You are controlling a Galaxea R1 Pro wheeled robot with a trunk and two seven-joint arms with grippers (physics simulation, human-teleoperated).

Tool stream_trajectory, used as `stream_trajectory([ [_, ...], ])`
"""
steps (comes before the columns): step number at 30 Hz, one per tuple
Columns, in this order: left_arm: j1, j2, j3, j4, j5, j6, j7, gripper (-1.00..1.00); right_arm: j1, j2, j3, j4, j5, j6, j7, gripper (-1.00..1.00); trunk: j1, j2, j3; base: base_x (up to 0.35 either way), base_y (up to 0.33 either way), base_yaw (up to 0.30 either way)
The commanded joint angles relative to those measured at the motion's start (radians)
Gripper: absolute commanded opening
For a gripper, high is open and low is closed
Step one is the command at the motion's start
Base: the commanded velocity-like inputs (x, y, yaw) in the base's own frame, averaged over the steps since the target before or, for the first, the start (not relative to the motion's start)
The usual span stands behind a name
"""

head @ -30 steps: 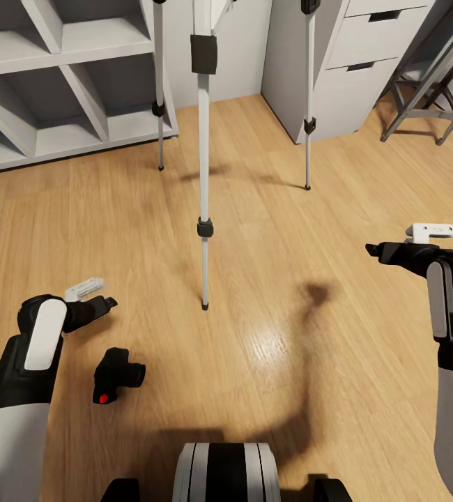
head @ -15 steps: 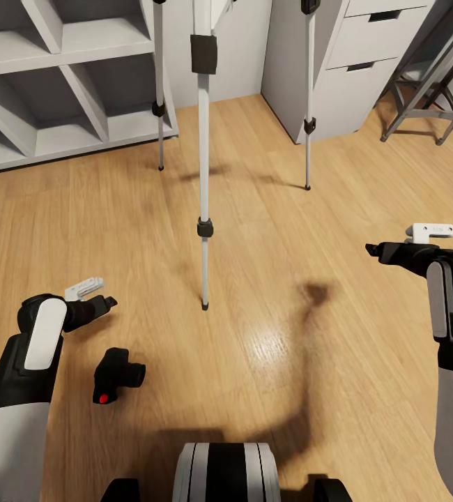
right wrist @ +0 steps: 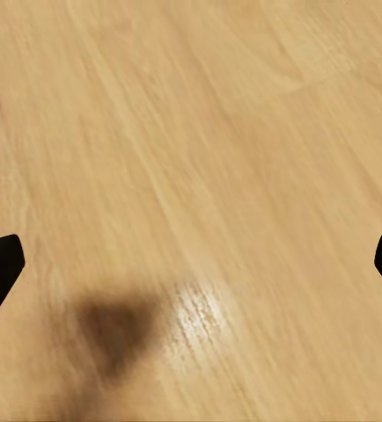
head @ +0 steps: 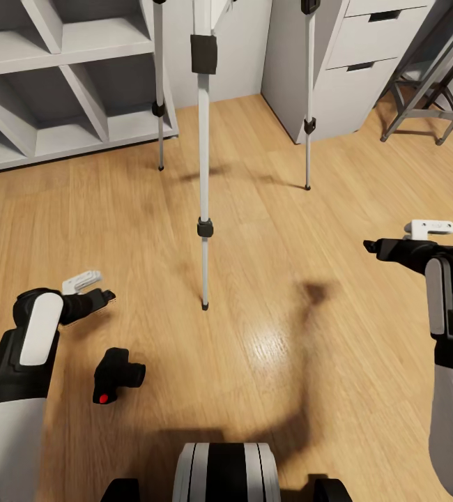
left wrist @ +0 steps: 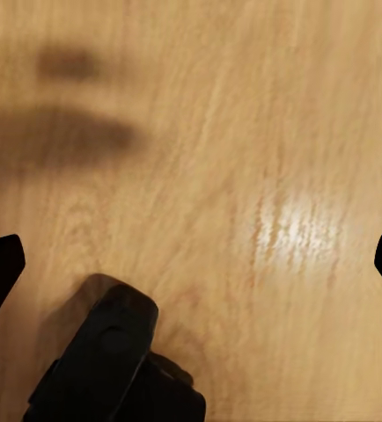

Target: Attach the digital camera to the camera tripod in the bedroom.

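The camera [head: 117, 374] lay on the wood floor [head: 289, 335] just short of the tripod [head: 203, 174]; the left gripper [head: 87, 293] hovered beside it, fingers wide and empty, apparently lining up a pickup; the right gripper [head: 408, 238] hung open, idle.

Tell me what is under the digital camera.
The digital camera lies on the wood-plank floor, beside the left gripper. The planks directly beneath it are covered by its body.

Digital camera [head: 116, 374] on the floor [head: 289, 335], left of (and nearer than) the camera tripod [head: 203, 174].
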Motion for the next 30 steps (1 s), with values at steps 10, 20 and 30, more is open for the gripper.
stream_trajectory([
  [10, -0.019, 0.043, -0.015, -0.018, 0.023, 0.003, 0.009, 1.0, -0.013, 0.023, 0.0, -0.031, 0.005, 0.027, 0.003, 1.0, 0.0, 0.0, -0.001, 0.0, 0.0, 0.0],
  [20, -0.022, 0.049, -0.019, -0.023, 0.028, 0.003, 0.009, 1.0, -0.016, 0.027, -0.001, -0.039, 0.006, 0.027, 0.003, 1.0, 0.0, 0.0, -0.001, 0.0, 0.0, 0.0],
  [30, -0.022, 0.049, -0.02, -0.024, 0.033, 0.003, 0.009, 1.0, -0.021, 0.028, 0.0, -0.04, 0.006, 0.027, 0.003, 1.0, 0.0, 0.0, -0.001, 0.0, 0.0, 0.0],
])
